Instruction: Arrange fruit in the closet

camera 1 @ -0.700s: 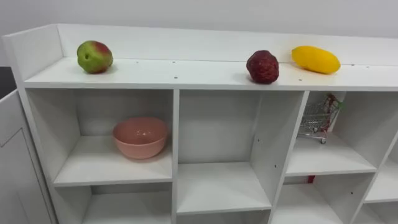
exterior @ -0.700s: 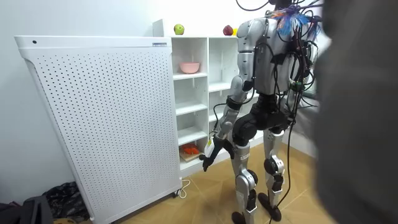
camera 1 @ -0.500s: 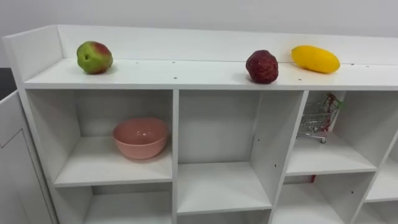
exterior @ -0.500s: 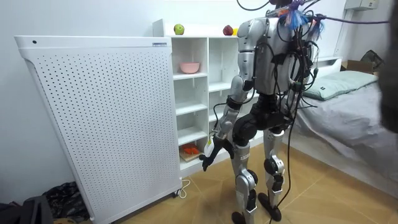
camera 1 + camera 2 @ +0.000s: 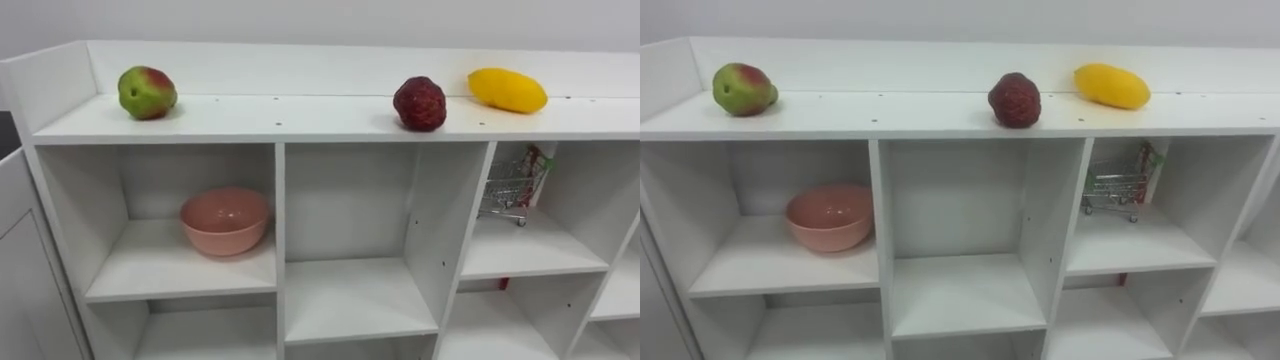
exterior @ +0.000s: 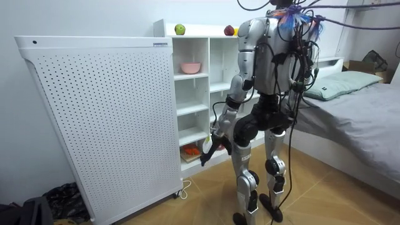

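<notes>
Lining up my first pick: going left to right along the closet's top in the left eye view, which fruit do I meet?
apple → red fruit → mango

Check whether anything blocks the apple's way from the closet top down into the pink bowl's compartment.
Nothing visible does. The apple lies on the closet top, the compartment below has an open front, and bare shelf lies beside the pink bowl.
</notes>
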Available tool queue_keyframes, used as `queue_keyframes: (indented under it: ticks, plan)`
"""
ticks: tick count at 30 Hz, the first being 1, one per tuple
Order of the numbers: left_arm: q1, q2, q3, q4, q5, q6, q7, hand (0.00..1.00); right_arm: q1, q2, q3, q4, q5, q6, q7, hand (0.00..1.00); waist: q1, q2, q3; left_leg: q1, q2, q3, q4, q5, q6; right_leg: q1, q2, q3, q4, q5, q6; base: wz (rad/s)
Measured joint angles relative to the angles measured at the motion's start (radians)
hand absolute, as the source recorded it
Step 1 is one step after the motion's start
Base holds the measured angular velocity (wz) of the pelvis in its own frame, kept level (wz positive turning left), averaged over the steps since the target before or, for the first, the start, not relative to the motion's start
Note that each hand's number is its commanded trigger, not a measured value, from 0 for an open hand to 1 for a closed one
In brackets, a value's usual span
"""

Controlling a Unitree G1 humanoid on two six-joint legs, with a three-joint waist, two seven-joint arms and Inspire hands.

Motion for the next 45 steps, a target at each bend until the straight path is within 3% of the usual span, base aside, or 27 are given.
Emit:
queue_keyframes:
  ticks: [2,6,11,15,19,26,31,36,42,45]
  plan:
    - [-0.013,0.005,0.002,0.000,-0.033,-0.035,0.001,0.00,-0.004,-0.002,-0.035,-0.098,-0.002,-0.004,-0.038,0.00,-0.002,0.001,-0.0009,0.000,0.000,0.007,-0.002,0.000,0.000,-0.003,0.001,0.008,0.002,0.000,0.000,-0.08]
    - [-0.038,0.015,-0.002,0.000,-0.054,-0.065,0.004,0.00,-0.032,-0.002,-0.072,-0.341,-0.044,-0.013,-0.129,0.00,-0.003,0.005,-0.0010,-0.001,0.001,0.017,-0.004,0.000,0.000,-0.011,0.002,0.009,0.005,0.000,0.000,-0.06]
    - [-0.054,0.015,-0.003,0.001,-0.073,-0.079,0.003,0.00,-0.033,0.001,-0.068,-0.741,-0.101,-0.057,-0.223,0.00,0.002,0.012,0.0010,-0.008,0.002,0.027,-0.005,0.001,0.000,-0.037,0.004,0.030,0.014,0.000,0.000,-0.11]
    - [-0.025,0.016,-0.003,-0.033,-0.070,-0.081,0.002,0.00,-0.015,0.001,-0.069,-0.972,-0.115,-0.091,-0.277,0.00,0.004,0.010,-0.0019,-0.014,0.002,0.029,-0.004,0.001,0.000,-0.037,0.004,0.024,0.014,0.000,0.000,0.00]
    - [-0.020,0.019,-0.006,-0.047,-0.073,-0.089,0.002,0.00,-0.015,0.000,-0.069,-1.046,-0.123,-0.096,-0.317,0.00,0.004,0.009,-0.0077,-0.015,0.002,0.028,-0.004,0.001,0.000,-0.037,0.002,0.013,0.014,0.000,0.000,0.05]
    - [-0.012,0.019,-0.040,-0.047,-0.073,-0.103,0.002,0.00,-0.015,-0.005,-0.058,-1.229,-0.157,-0.112,-0.366,0.00,0.005,0.027,-0.0172,-0.017,0.003,0.029,0.012,0.001,0.000,-0.035,0.001,0.011,0.025,0.001,-0.002,0.00]
    - [-0.007,0.019,-0.042,-0.062,-0.067,-0.102,-0.008,0.00,-0.038,-0.035,-0.058,-1.335,-0.193,-0.115,-0.391,0.00,0.010,0.025,-0.0158,-0.020,0.001,0.029,0.008,0.003,0.000,-0.039,0.001,0.023,0.032,0.001,-0.002,0.00]
    - [-0.009,0.022,-0.084,-0.081,-0.067,-0.101,-0.010,0.00,-0.119,-0.063,-0.049,-1.349,-0.193,-0.131,-0.442,0.00,0.010,0.015,-0.0085,-0.023,0.001,0.029,0.009,0.004,0.001,-0.045,0.002,0.023,0.032,0.002,-0.003,0.00]
    - [-0.029,0.025,-0.084,-0.085,-0.071,-0.102,-0.025,0.00,-0.198,-0.068,-0.047,-1.349,-0.196,-0.131,-0.458,0.00,0.015,0.001,-0.0031,-0.038,0.001,0.025,0.009,0.005,0.000,-0.064,0.002,0.021,0.033,0.002,-0.003,0.00]
    - [-0.039,0.025,-0.087,-0.086,-0.072,-0.100,-0.028,0.00,-0.233,-0.076,-0.047,-1.349,-0.189,-0.130,-0.455,0.00,0.022,-0.005,-0.0040,-0.038,0.001,0.019,0.008,0.005,0.000,-0.069,0.001,0.012,0.033,0.002,-0.003,0.00]
